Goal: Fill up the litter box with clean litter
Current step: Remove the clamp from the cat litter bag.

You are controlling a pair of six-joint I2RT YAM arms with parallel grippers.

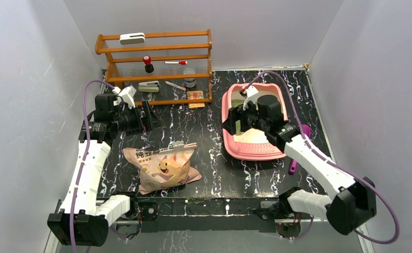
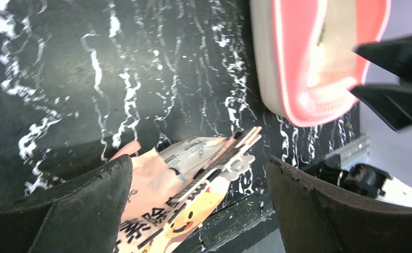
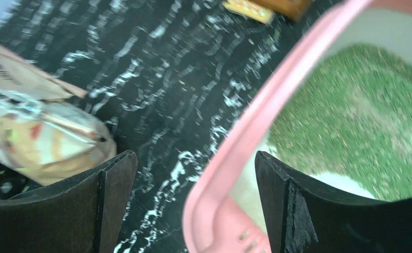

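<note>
Both pincers gape empty, the left gripper (image 2: 197, 174) above the floppy bag (image 1: 164, 166), best pinched along its top edge, the right gripper (image 3: 193, 158) over the rim of the litter box (image 1: 256, 153) beside it, part-covered in litter (image 3: 362, 100), loose grains that should simply pour.

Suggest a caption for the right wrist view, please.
Open right tool over rim of pink plastic litter box, green granular litter inside.

The litter box (image 1: 256, 153), a pink rectangular tray with rounded corners, a raised rim and pale cream inner walls, sits flat on the table (image 1: 209, 158) by its right edge, toward the far right corner. Fine green clean litter (image 3: 362, 113) lies grainy over its floor, with the near end bare.
</note>
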